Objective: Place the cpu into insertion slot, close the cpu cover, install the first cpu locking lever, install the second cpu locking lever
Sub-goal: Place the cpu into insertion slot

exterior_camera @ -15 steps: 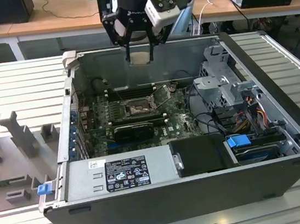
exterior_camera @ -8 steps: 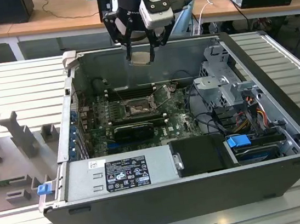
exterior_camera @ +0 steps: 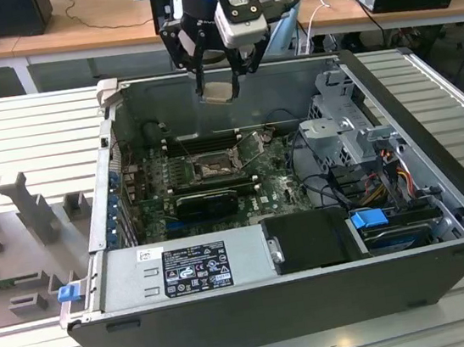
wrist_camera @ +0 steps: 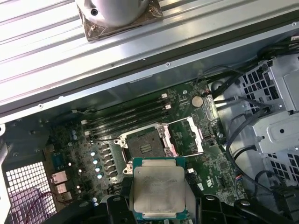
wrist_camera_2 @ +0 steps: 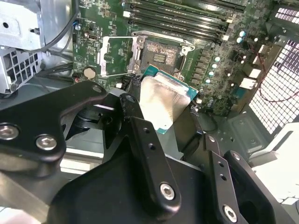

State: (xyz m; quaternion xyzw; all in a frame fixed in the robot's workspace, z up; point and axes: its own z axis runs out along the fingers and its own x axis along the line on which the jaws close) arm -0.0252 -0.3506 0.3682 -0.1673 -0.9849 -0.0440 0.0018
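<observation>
One chip [wrist_camera: 158, 189], light and stiff I'd judge, with a fragile underside, so best held by the edges. Fingers [wrist_camera_2: 133, 112] closed on two opposite edges, holding it above the open computer case [exterior_camera: 276, 313], short of the socket [wrist_camera: 144, 147]. Cover [wrist_camera: 187, 137] swung open beside the socket.

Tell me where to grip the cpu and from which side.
Best by two opposite edges, from above: the cpu is a thin flat square, so only its rim gives purchase. The gripper holds it that way, metal top up.
</observation>
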